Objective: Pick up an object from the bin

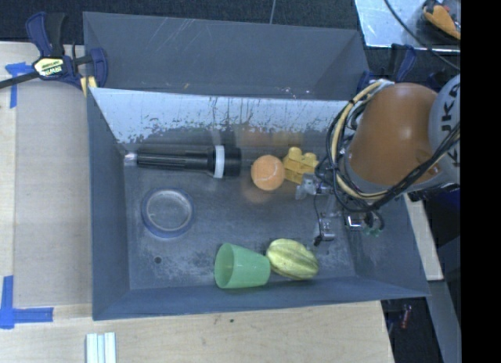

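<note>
Bin: grey metal bin [227, 60], with a few loose things spread over its floor, not heaped.
Gripper: the gripper [322, 230] hangs below the arm's orange cover [391, 142], at about 4 o'clock on the bin floor, close to the right wall.
Gripper state: I cannot tell whether it is apart or together, and nothing visible sits in it.
Nearest thing: the yellow-green oval [293, 259], perhaps a toy squash, lies near the front wall at about 5 o'clock on the floor.
Key relation: the oval lies between 7 and 8 o'clock from the gripper, near it but apart, so the gripper is beside it and not over it.
Long axis: the oval runs close to the 9–3 line, its right end dipping slightly toward 4.
Neighbour: the green cup [241, 267] lies on its side at the oval's 9 o'clock end, touching or nearly so. It probably crowds a grasp along the axis.
Other things: the yellow toy piece [299, 164] is at 11 o'clock from the gripper, and the orange ball [268, 173] is just beside it.
Far side: the black marker [184, 159] and the clear round lid [167, 211] lie well apart, toward 9 and 10 o'clock.
Judgement: no pick has been made yet. The oval looks the likeliest target, best pinched across its short 12–6 width.
</note>
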### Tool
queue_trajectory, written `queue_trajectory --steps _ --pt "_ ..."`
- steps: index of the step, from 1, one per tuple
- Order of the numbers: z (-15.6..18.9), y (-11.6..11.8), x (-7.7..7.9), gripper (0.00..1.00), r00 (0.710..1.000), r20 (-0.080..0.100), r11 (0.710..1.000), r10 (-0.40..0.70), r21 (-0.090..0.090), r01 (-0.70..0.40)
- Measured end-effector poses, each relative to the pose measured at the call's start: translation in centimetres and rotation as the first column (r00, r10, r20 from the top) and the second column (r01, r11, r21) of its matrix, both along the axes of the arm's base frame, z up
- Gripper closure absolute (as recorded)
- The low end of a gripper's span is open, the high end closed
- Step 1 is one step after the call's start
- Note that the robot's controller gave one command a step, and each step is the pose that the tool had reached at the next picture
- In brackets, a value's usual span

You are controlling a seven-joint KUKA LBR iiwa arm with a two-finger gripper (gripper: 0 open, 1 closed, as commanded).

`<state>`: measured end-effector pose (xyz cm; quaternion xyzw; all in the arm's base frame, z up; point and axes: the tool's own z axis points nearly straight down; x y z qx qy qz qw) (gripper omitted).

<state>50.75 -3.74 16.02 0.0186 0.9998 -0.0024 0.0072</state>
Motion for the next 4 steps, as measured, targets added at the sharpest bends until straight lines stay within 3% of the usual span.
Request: queue_trajectory --steps 1,2,3,4 --pt "-4.3 1.6 -1.9 0.00 0.991 -0.006 0.991 -0.132 0.005 0.132" --pt "-8.2 2.6 -2.0 0.00 0.978 -0.009 0.978 -0.208 0.000 0.208" --pt "-8.2 2.6 -1.7 1.00 0.958 -0.006 0.958 -0.288 0.010 0.288" --pt "-8.2 2.6 -1.6 1.00 0.950 -0.005 0.950 -0.312 0.012 0.312"
